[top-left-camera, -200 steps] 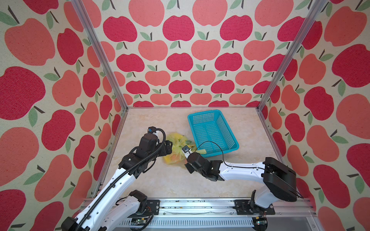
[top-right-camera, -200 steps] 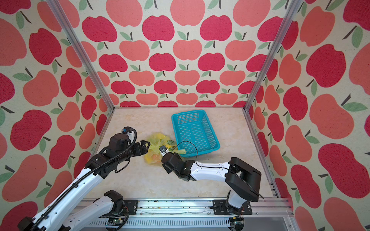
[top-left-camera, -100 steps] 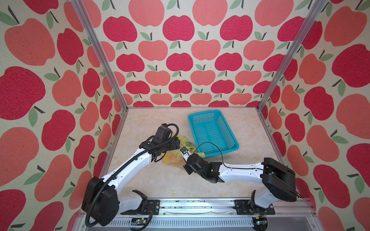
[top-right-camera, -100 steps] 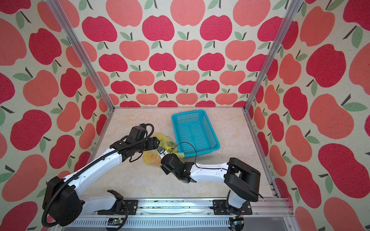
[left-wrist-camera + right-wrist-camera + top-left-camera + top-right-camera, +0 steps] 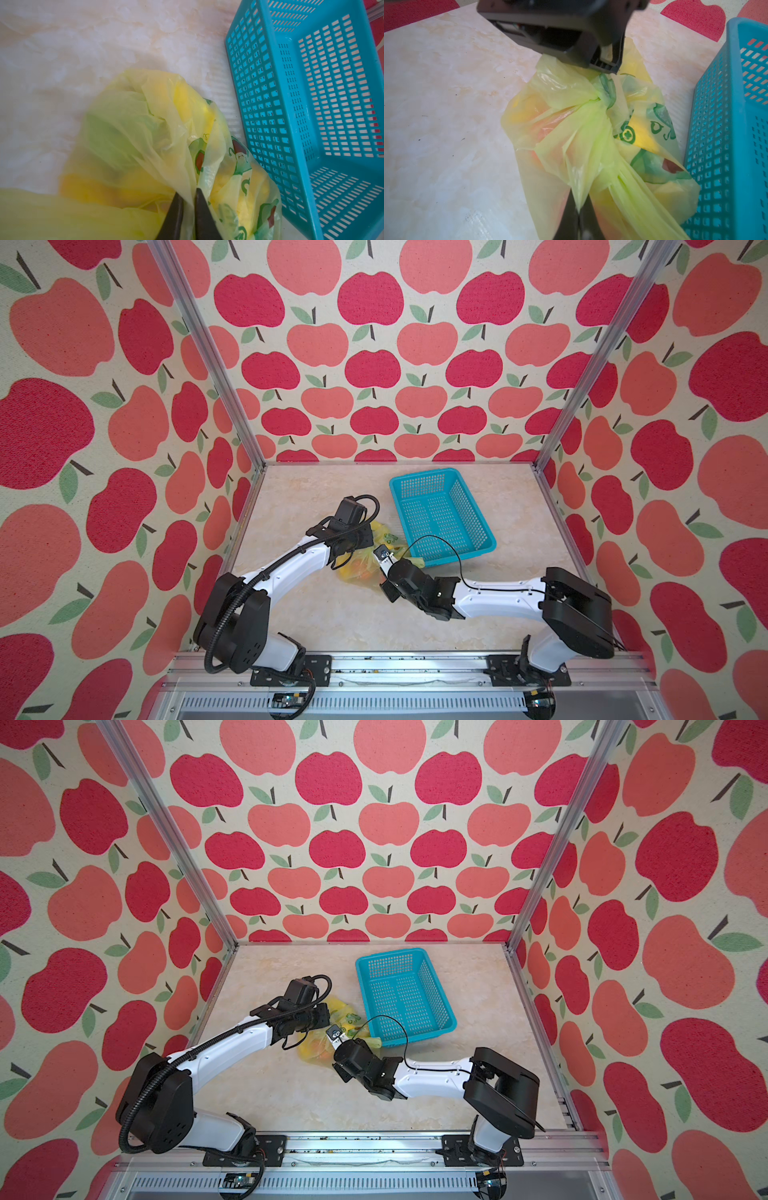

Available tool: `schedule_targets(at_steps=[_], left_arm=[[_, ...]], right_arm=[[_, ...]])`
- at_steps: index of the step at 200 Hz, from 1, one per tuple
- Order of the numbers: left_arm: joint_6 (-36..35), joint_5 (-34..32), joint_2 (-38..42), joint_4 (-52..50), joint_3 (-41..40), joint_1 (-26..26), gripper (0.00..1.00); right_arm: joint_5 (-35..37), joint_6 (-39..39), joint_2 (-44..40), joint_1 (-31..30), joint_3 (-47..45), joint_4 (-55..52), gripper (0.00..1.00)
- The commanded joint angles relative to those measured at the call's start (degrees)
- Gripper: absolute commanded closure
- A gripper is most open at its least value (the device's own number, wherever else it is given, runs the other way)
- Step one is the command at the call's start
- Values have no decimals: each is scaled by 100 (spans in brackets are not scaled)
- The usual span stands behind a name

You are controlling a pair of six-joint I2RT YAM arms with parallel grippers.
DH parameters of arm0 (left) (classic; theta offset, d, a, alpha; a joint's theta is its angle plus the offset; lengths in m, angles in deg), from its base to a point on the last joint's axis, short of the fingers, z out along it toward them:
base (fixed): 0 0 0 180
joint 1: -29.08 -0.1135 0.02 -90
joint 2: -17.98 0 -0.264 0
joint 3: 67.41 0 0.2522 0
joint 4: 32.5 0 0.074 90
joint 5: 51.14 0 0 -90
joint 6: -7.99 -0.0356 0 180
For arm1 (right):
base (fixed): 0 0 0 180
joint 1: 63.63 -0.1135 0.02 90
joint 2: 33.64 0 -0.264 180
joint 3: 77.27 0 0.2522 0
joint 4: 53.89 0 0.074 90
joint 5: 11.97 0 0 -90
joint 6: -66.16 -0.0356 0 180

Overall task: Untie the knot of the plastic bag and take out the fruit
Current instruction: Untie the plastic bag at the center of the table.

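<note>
In both top views the plastic bag sits low at centre frame, just beside the turquoise basket. Left wrist: the left gripper pinches a fold of film over the fruit. Right wrist: the right gripper pinches a handle tail near the knot. The film looks thin, slippery and tearable, so the tails seem the better hold.

1. The table is a pale slab with a marble pattern and faint beige veins.
2. A thin yellow plastic bag with green print sits on it near the middle, bulging.
3. A turquoise perforated basket stands on the table just beside the bag, open side up.
</note>
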Motion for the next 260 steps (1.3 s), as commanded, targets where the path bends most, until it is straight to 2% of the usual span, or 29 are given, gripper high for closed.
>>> schedule_targets(at_steps=[1, 26, 61, 101, 118, 123, 155, 196, 260], left_arm=[[53, -280, 270, 114, 104, -58, 100], [108, -364, 685, 235, -200, -210, 100], [265, -313, 1530, 361, -877, -674, 100], [343, -233, 2678, 135, -1489, -1235, 100], [350, -157, 3064, -9, -1653, -1382, 100], [352, -149, 3168, -56, -1697, -1425, 100], [359, -117, 3726, -322, -1918, -1724, 100], [361, 141, 4236, -504, -2171, -2162, 100], [380, 620, 4525, -470, -2596, -2804, 100]], right_arm=[[170, 93, -49, -33, -163, 135, 100], [302, 91, -142, -22, -307, 254, 100], [366, 14, -294, 59, -591, 506, 100], [323, -161, -389, 285, -785, 622, 100], [352, -202, -469, 286, -872, 632, 100], [364, -231, -502, 492, -913, 632, 100], [355, -406, -860, 674, -1329, 836, 100], [355, -559, -1109, 795, -1715, 1050, 100], [723, -948, -1385, 953, -2450, 1753, 100]])
